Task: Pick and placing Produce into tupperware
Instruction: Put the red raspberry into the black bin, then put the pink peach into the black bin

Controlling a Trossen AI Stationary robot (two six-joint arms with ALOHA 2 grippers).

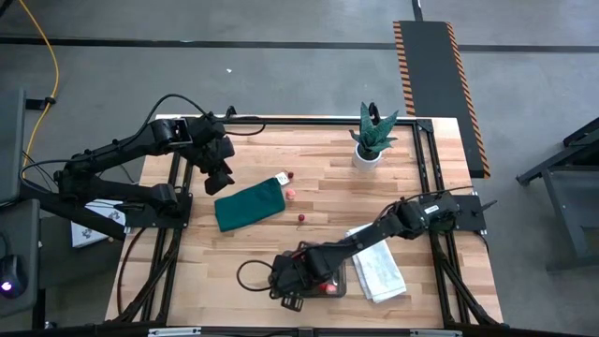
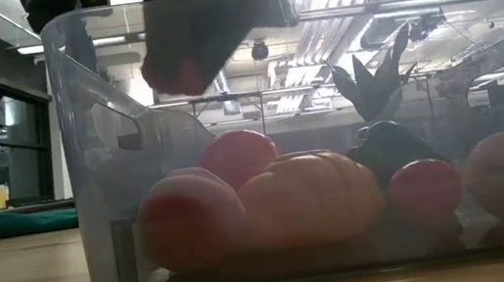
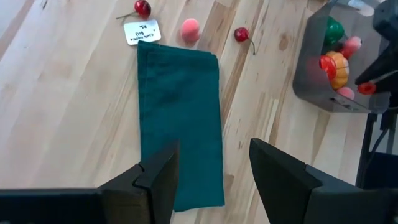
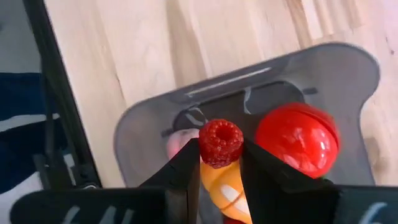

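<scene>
High view: my left gripper (image 1: 222, 180) waits wide apart above the dark green cloth (image 1: 249, 205). My right gripper (image 4: 219, 163) pinches a raspberry (image 4: 220, 142) over the tupperware (image 1: 339, 277), which sits beside the white towel (image 1: 379, 270).

Clear grey tupperware (image 4: 149, 134) holds produce (image 2: 309, 197); a raspberry (image 4: 221, 143) hangs above it.

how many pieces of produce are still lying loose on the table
3: a cherry beside the white tag, a pink fruit at the green cloth edge, another cherry towards the tupperware. Others may be hidden.
</scene>
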